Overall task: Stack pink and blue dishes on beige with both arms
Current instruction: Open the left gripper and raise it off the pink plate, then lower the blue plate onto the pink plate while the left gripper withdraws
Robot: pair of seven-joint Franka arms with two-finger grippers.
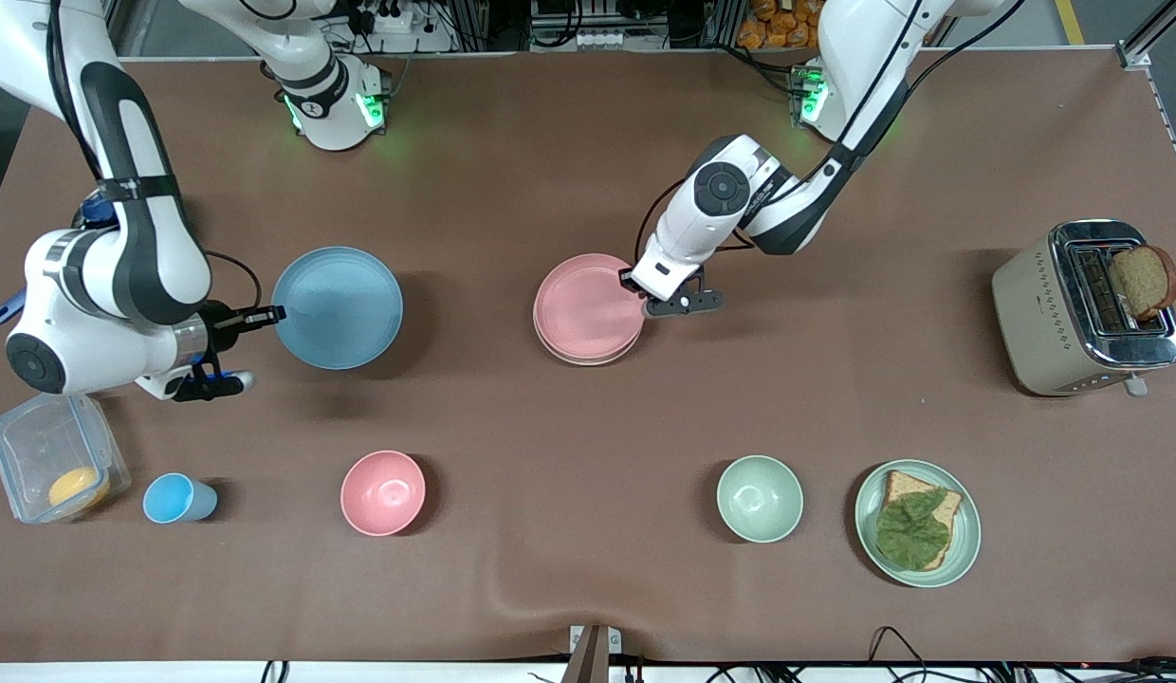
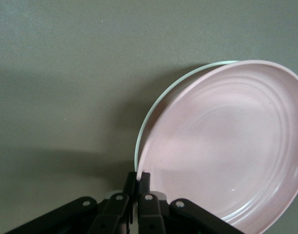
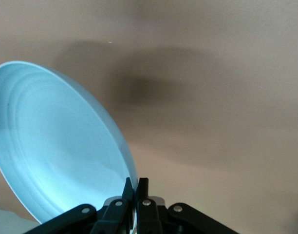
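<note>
The pale pink plate lies tilted on the beige plate, near the middle of the table. Of the beige plate only a thin rim shows under it. My left gripper is shut on the pink plate's rim at the edge toward the left arm's end. The light blue plate hangs above the table toward the right arm's end and casts a shadow beside it. My right gripper is shut on its rim.
Nearer the front camera stand a blue cup, a deep pink bowl, a green bowl and a green plate with bread and a leaf. A clear container sits by the right arm. A toaster holds toast.
</note>
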